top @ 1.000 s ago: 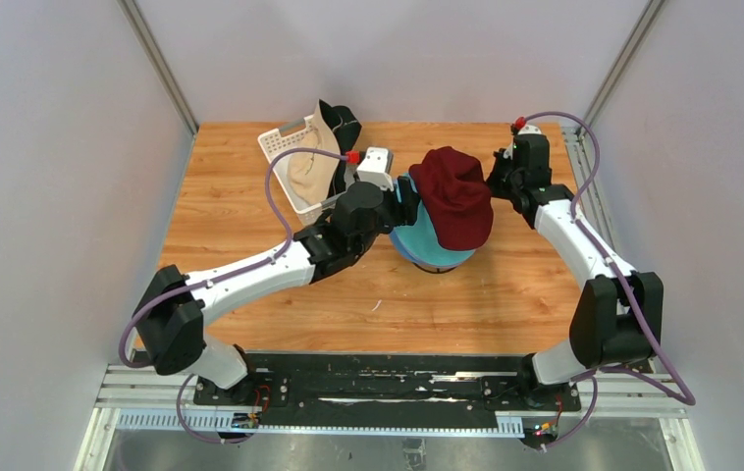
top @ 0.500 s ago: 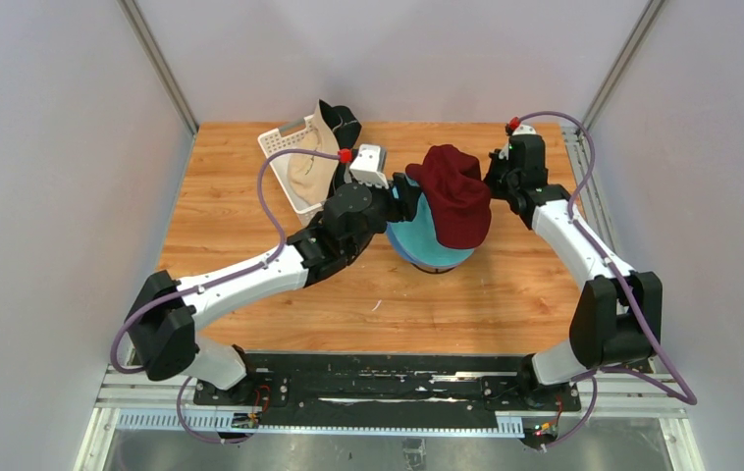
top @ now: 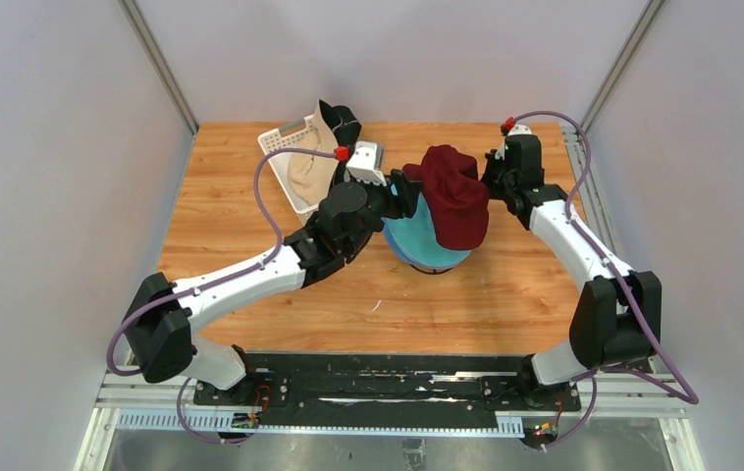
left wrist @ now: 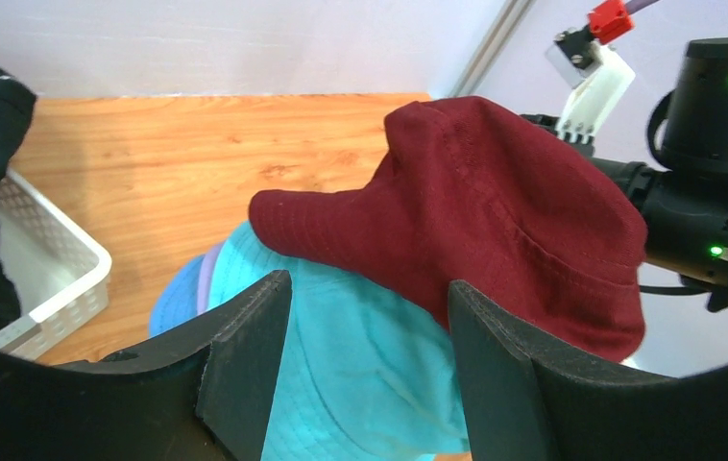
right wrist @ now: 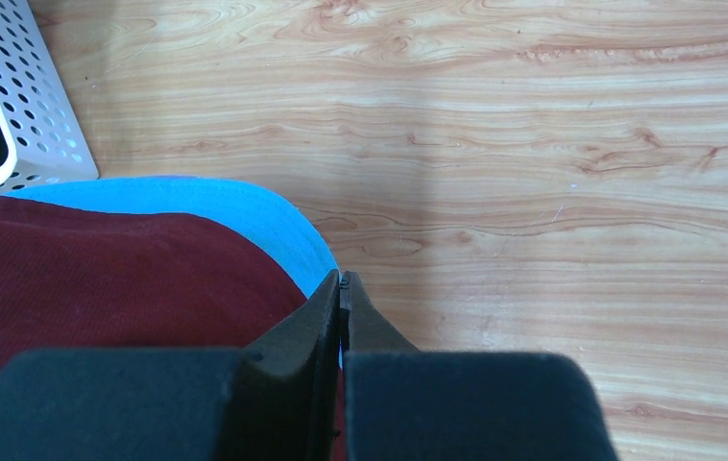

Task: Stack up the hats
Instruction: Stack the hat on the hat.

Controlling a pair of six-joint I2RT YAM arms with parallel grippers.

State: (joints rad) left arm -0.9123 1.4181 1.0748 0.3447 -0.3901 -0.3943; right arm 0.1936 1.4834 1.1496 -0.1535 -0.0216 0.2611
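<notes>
Six cloth bucket hats are making up this lot, four of them piling at mid-table: the dark red hat (top: 456, 201) is sitting crooked on top of the teal hat (top: 417, 245), with slivers of the lavender hat (left wrist: 208, 274) and the blue hat (left wrist: 173, 303) peeping out beneath. The beige hat (top: 304, 172) is lying in the white lattice basket (top: 275, 142), and the black hat (top: 341, 120) is slumping at its far end. Handling, as I am judging it: light, limp woven fabric with stitched brims, neither slippery nor fragile, folding wherever it is lifted. The brim edge is looking like the best hold, since a crown would likely cave under a pinch. My left pincer (left wrist: 368, 288) is standing with its jaws apart, framing the red brim's near edge and touching nothing I can make out. My right pincer (right wrist: 341, 283) is pressing its fingers together at the red hat's far side, beside the teal brim; whether cloth is nipped between them I cannot tell.
</notes>
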